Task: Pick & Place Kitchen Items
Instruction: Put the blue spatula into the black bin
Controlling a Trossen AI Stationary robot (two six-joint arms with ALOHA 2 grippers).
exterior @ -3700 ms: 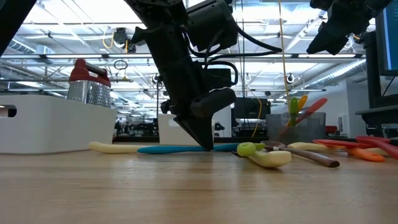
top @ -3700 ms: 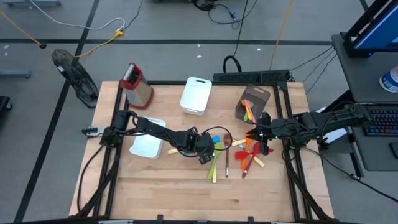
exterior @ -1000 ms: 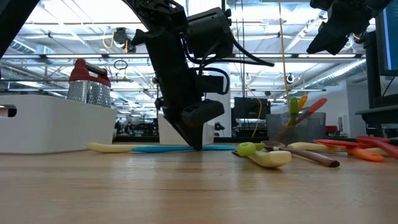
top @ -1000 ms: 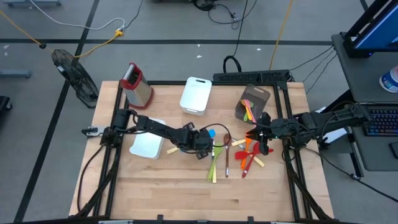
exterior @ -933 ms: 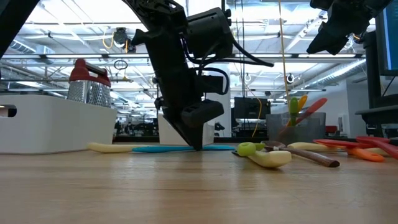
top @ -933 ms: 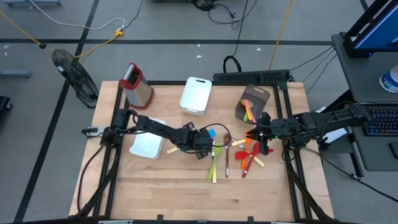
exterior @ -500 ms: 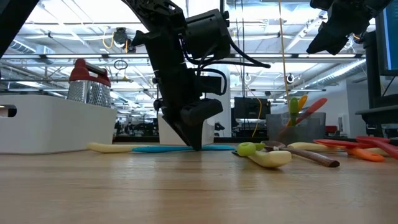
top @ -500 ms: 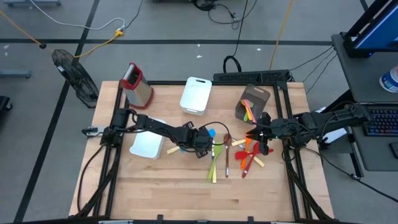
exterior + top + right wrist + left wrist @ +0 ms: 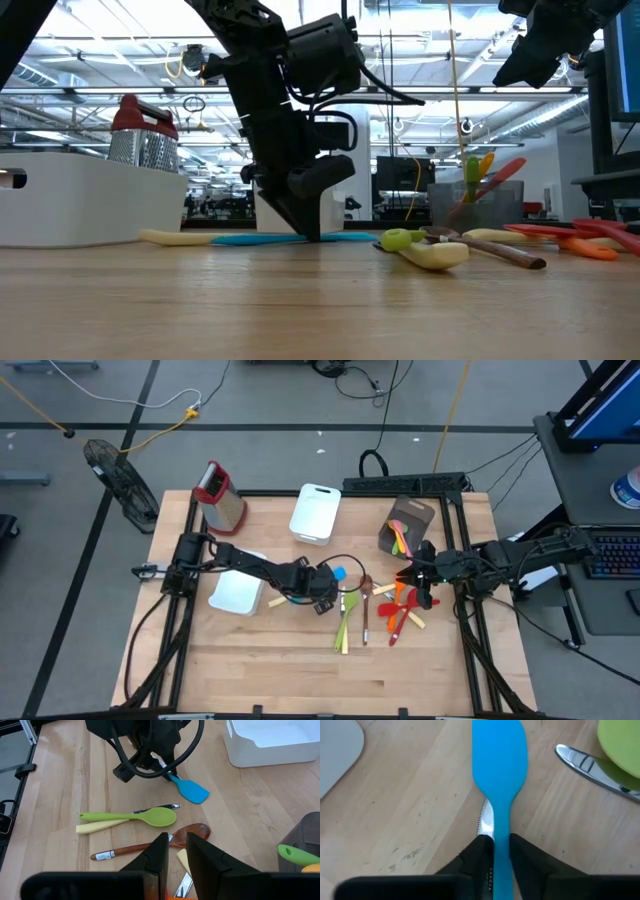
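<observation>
Since half a second ago the left gripper (image 9: 496, 854) has been shifted slightly toward the white tray (image 9: 238, 594) side; the blue spatula (image 9: 498, 775) has not been displaced. Jaws are closing around the spatula's handle — it is between the fingers (image 9: 479, 857) but not yet gripped, tips down at the table (image 9: 300, 300). The blue blade extends straight ahead of the jaws, flat on the wood. A serrated knife blade (image 9: 486, 821) is seen just beside the handle, right at the left fingertip; whether it will also be pinched cannot be told. Ahead and off to one side of the jaws, a metal knife tip (image 9: 592, 767) and the green spoon (image 9: 620, 747) bowl are visible.

Right gripper (image 9: 176, 852) is held raised at the table's right side, well apart from the spatula — jaws nearly shut, nothing between them. Ahead of those jaws are laid out the green spoon, a yellow utensil (image 9: 100, 826), a wooden spoon (image 9: 150, 845), and farther on the spatula under the left arm. Red and orange utensils (image 9: 400, 605) are piled below the right gripper in the high view.
</observation>
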